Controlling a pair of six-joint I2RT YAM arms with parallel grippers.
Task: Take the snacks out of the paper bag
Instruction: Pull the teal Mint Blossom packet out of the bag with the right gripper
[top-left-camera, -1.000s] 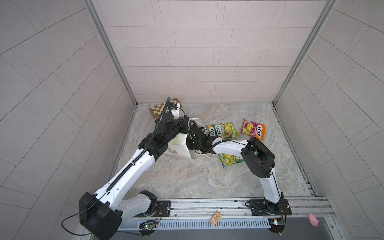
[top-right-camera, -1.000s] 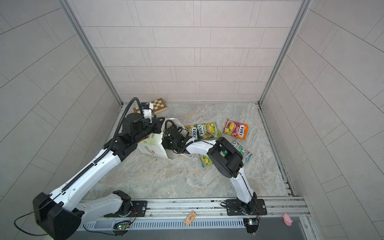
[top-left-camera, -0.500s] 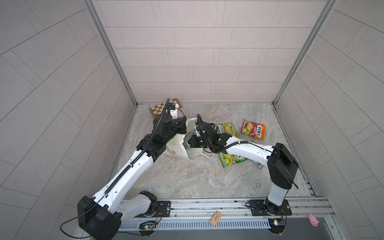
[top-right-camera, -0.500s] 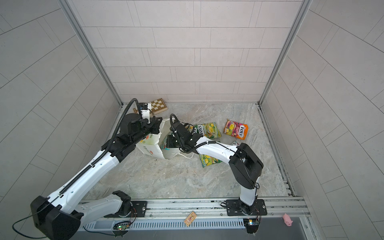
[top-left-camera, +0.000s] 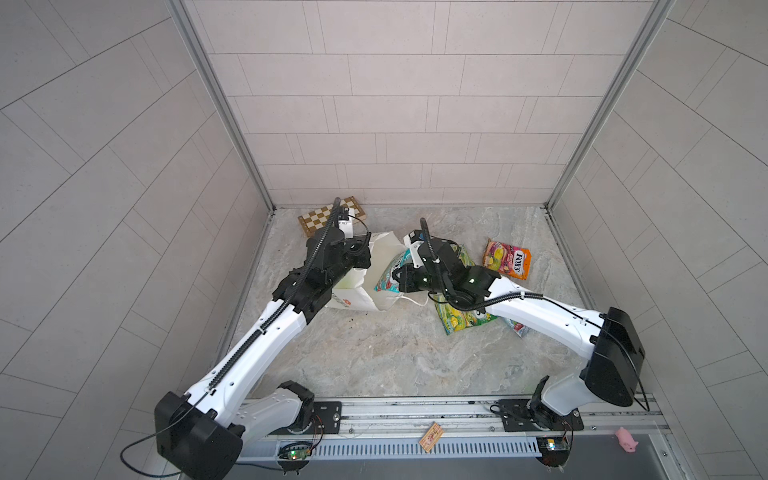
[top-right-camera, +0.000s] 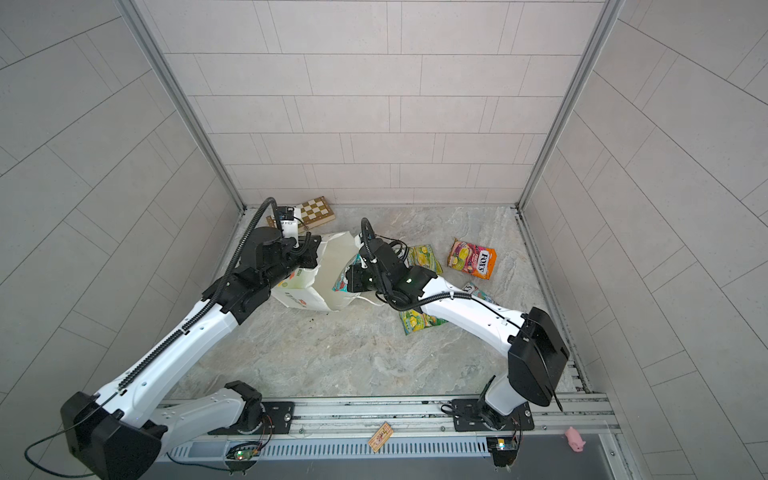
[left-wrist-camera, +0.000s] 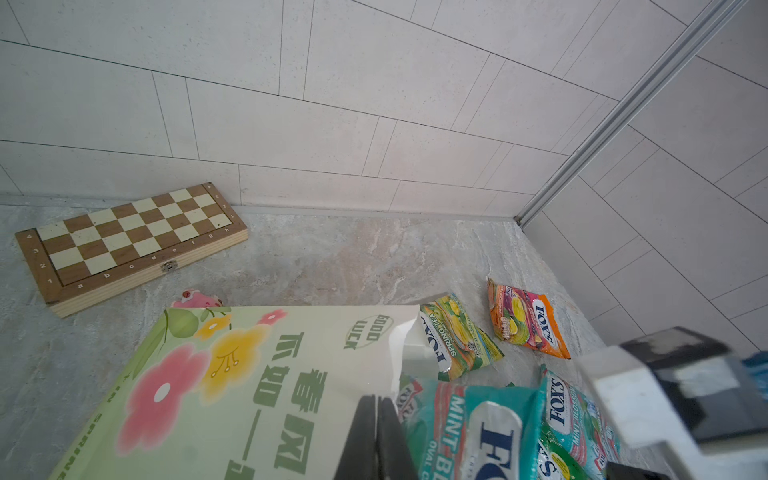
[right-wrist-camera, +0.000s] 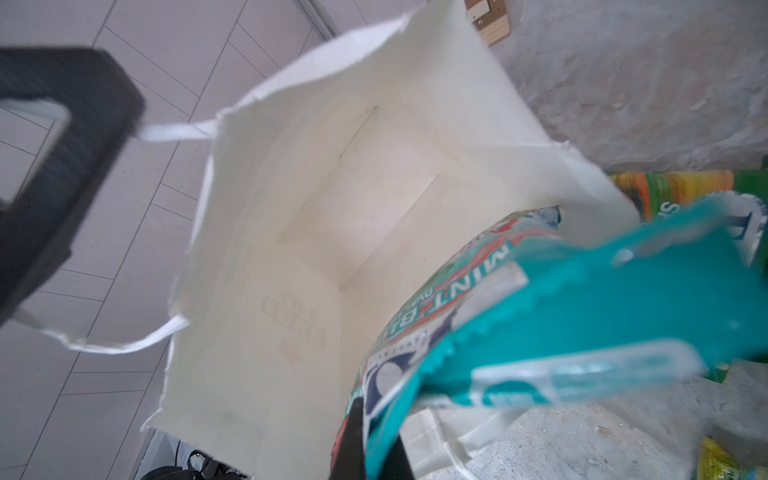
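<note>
- The paper bag (left-wrist-camera: 249, 395) lies on its side on the stone floor (top-left-camera: 374, 357) near the left wall. Its open mouth faces the right arm.
- Its upper face shows pink and yellow flowers, green "GOOD LUCK" and large green Chinese characters.
- The teal packet (left-wrist-camera: 469, 432) reads "FOX'S" and "MINT BL…" — the rest is cut off. It sits at the bag's mouth, crossing the rim.
- A second teal packet (left-wrist-camera: 575, 415), marked "FOX'S MINT BLOSSOM", lies apart from it on the floor.
- The right gripper (top-left-camera: 398, 279) is pinched on the teal packet.
- The left gripper (left-wrist-camera: 377, 405) has its jaws pressed together on the bag's rim, beside the mouth.
- The green-yellow packet (left-wrist-camera: 457, 340), just beyond the bag, reads "FOX'S SPRING TEA".
- The pink-orange packet (top-left-camera: 508, 258), also "FOX'S", lies apart from it, toward the right wall.
- Another green-yellow packet (top-left-camera: 461, 320) and the second teal packet (top-right-camera: 478, 291) lie partly under the right forearm.
- The chessboard (left-wrist-camera: 129, 241) in the far left corner has letters a–h and numbers 1–4 along its edges. A pink pig toy (left-wrist-camera: 195, 299) sits between it and the bag.
- The left arm stretches diagonally from its near base, with its wrist over the bag.
- The right arm's forearm reaches low across the floor toward the bag — its gripper points left.
</note>
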